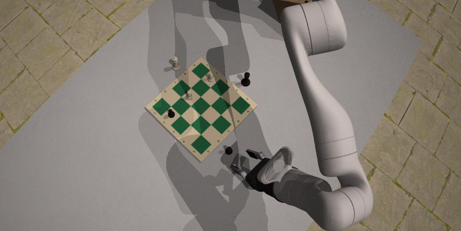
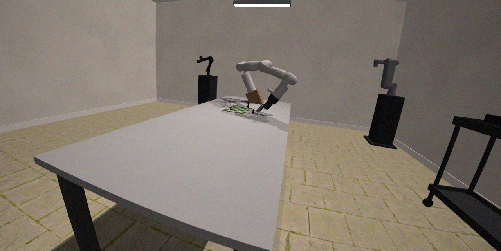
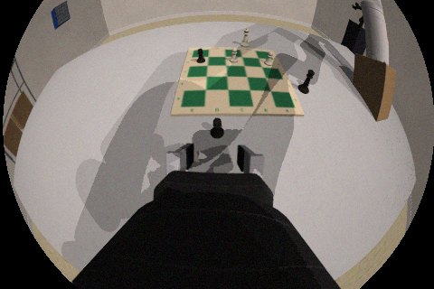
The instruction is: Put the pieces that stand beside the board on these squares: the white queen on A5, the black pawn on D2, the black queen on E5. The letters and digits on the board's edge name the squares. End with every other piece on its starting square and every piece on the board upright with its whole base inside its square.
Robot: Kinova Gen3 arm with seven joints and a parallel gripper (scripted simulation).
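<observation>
My gripper [image 1: 240, 159] [image 2: 258, 110] [image 3: 215, 153] is open and empty, pointing obliquely at the loose black pawn [image 1: 228, 150] [image 3: 217, 128], which stands upright just beyond the fingertips, off the board's lettered edge near D5. The board [image 1: 201, 158] [image 3: 228, 106] is green and cream. The white queen [image 1: 175, 64] [image 3: 245, 38] stands beside the row-1 edge, near B and C. The black queen [image 1: 245, 80] [image 3: 306, 82] stands beside the A edge. Squares A5, D2 and E5 are bare.
On the board, a black pawn [image 1: 171, 113] [image 3: 201, 56] stands on E2, a white pawn [image 1: 188, 95] [image 3: 234, 56] on C2 and another white pawn [image 1: 210, 77] [image 3: 269, 59] on A2. The arm's wooden base block [image 2: 254, 96] [image 3: 372, 86] lies beyond the black queen.
</observation>
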